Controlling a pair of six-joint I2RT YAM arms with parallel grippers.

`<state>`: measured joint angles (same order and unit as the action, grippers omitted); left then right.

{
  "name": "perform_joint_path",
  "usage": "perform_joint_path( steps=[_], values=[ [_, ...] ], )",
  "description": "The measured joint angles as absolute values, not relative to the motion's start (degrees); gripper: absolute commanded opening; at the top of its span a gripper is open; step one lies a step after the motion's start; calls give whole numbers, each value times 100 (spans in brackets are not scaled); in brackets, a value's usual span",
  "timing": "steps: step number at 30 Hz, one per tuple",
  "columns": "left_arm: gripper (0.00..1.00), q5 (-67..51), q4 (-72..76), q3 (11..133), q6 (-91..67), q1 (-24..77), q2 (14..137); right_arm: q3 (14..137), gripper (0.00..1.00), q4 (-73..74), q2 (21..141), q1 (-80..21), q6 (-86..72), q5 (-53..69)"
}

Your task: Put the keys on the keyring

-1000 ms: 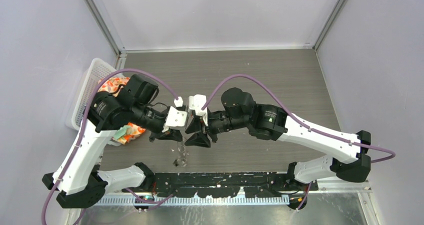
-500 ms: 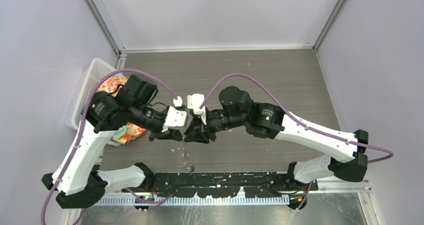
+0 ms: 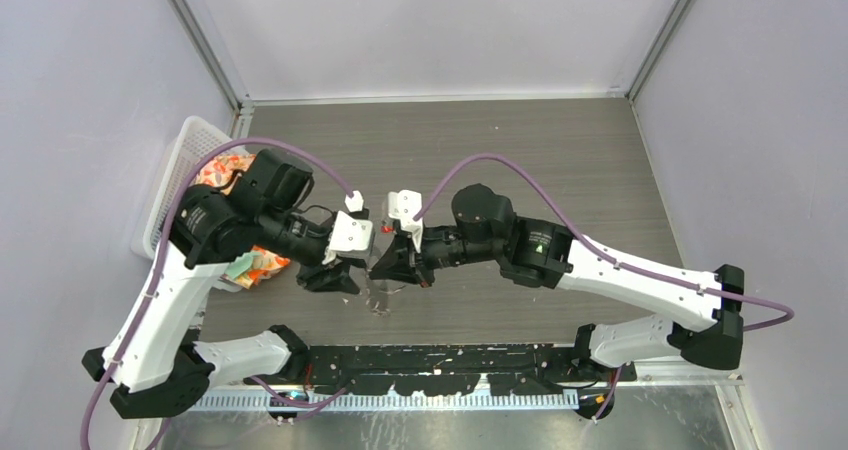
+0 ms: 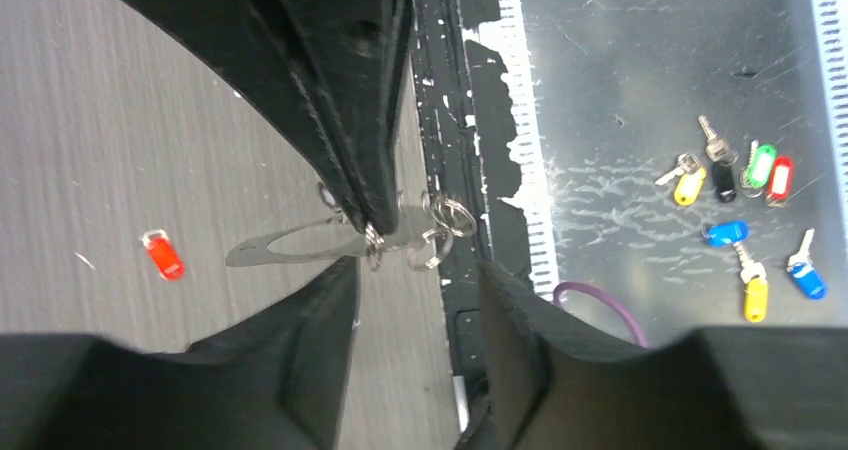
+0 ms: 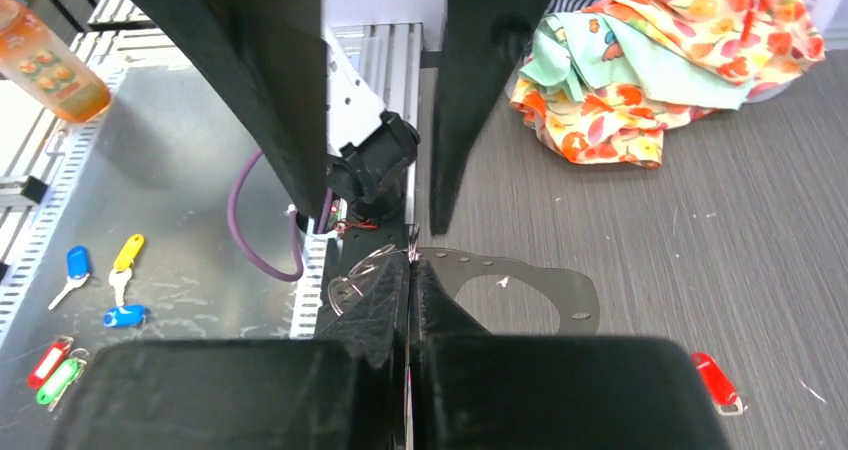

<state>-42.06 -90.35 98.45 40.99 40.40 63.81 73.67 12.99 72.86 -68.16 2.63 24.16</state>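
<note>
Keyring (image 4: 415, 235) pinched tight in right fingers (image 5: 380, 320); left fingers (image 4: 300, 370) apart just beside it, red key (image 4: 162, 255) on counter (image 4: 130, 120) nearby.

I count just one red key (image 4: 160, 255) on the counter (image 4: 100, 150). Then seven coloured key tags (image 4: 725, 233) on the metal sheet (image 4: 620, 70).

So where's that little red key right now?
The red key lies loose on the grey table, at the lower right of the right wrist view, apart from the right gripper and the keyring it pinches.
</note>
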Motion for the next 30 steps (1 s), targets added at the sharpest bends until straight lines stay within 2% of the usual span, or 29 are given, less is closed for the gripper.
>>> perform_joint_path(
  steps=[4,8,16,27,30],
  values=[
    [57,-4206,-9026,9845,3929,4049,6163,6639,1,596,6879,-6812,108,2169],
    [44,-3983,-9013,9806,3767,4049,5739,6023,1,-158,6392,-6807,-141,2038],
    [37,-3647,-8501,9135,3321,4051,4969,5618,1,-1529,5986,-6807,-666,2003],
    [36,-3828,-7286,8864,2823,4051,5017,5537,1,-2123,5990,-6807,-1129,2370],
    [45,-3741,-7004,8735,2790,4051,4904,5537,1,-2189,5990,-6807,-1221,2591]
  ],
)
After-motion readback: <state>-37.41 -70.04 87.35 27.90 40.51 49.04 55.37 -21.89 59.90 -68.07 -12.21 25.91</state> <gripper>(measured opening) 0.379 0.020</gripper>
